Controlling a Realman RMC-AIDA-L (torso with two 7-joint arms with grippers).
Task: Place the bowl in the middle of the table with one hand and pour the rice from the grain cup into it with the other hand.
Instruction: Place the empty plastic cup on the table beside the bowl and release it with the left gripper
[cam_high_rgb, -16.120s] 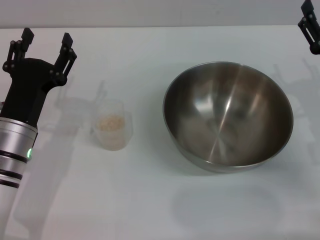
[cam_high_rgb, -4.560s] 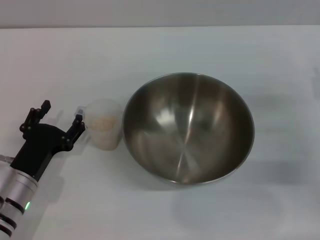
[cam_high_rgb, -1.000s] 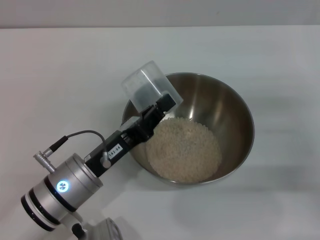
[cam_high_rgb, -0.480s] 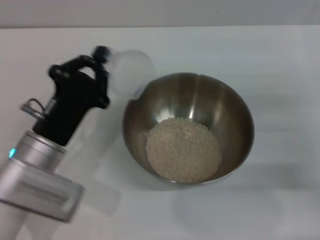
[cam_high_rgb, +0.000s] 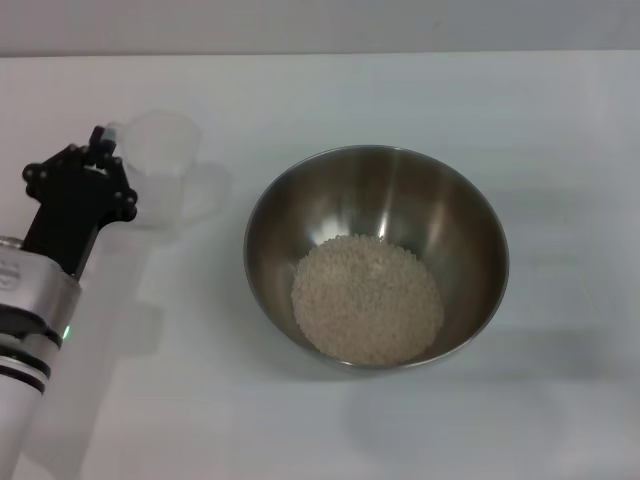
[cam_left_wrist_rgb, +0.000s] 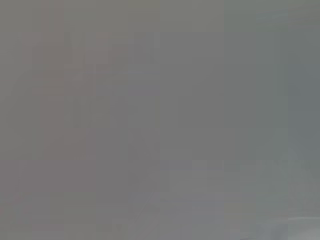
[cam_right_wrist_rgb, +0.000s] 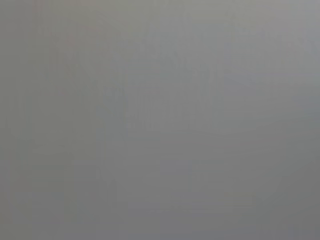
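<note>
While the rice (cam_high_rgb: 367, 297) fills the bowl (cam_high_rgb: 470, 215) mid-table (cam_high_rgb: 400, 90), my left gripper (cam_high_rgb: 112, 160) grips the light, empty, slippery cup (cam_high_rgb: 160, 165), best held by its handle, near the left edge.

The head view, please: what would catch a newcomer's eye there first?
The steel bowl in the middle of the white table, with a pale heap of rice in its bottom. Next, at the left edge, the left tool beside the translucent grain cup, now without rice.
</note>
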